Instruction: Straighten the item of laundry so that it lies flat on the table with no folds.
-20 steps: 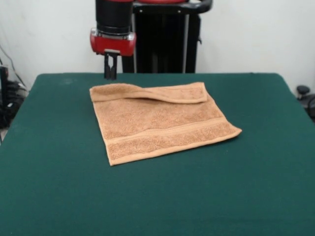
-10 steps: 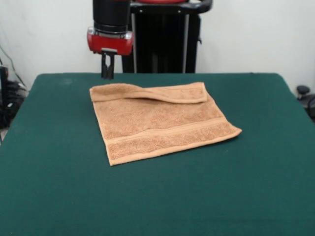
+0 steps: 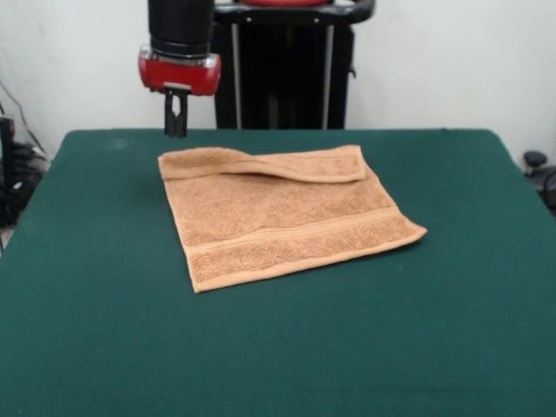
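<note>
The orange-tan towel [image 3: 282, 217] lay mid-table [image 3: 104, 347] with its far edge folded over itself, broad green felt open all around, while the gripper [image 3: 175, 127] hung narrowly closed, empty, above the far-left corner.

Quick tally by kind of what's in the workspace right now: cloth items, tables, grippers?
Towel: 1, its far edge folded over
Table: 1, dark green
Gripper: 1, raised beyond the towel's far left corner, holding nothing
Total: 3
</note>
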Controlling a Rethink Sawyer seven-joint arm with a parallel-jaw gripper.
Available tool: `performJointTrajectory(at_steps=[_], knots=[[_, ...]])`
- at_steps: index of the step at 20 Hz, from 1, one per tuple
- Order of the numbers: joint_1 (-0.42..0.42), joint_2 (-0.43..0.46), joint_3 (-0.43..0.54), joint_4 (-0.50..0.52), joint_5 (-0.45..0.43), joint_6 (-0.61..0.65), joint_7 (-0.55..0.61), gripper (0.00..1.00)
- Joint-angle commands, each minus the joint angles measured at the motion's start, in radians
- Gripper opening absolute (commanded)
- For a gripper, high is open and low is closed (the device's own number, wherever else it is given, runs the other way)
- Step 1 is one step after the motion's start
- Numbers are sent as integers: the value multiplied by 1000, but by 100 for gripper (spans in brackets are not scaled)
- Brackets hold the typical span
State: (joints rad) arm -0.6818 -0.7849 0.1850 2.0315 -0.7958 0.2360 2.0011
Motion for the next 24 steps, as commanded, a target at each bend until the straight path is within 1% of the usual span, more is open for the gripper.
performJointTrajectory(at_steps=[1,7,13,14,19,24], knots=[[9,23,120,55,14,32,-35,0],[-3,20,131,58,16,36,-43,0],[11,25,118,52,4,35,-37,0],[12,25,116,52,7,37,-33,100],[28,20,109,47,-4,24,-27,100],[29,22,106,48,6,29,-18,100]])
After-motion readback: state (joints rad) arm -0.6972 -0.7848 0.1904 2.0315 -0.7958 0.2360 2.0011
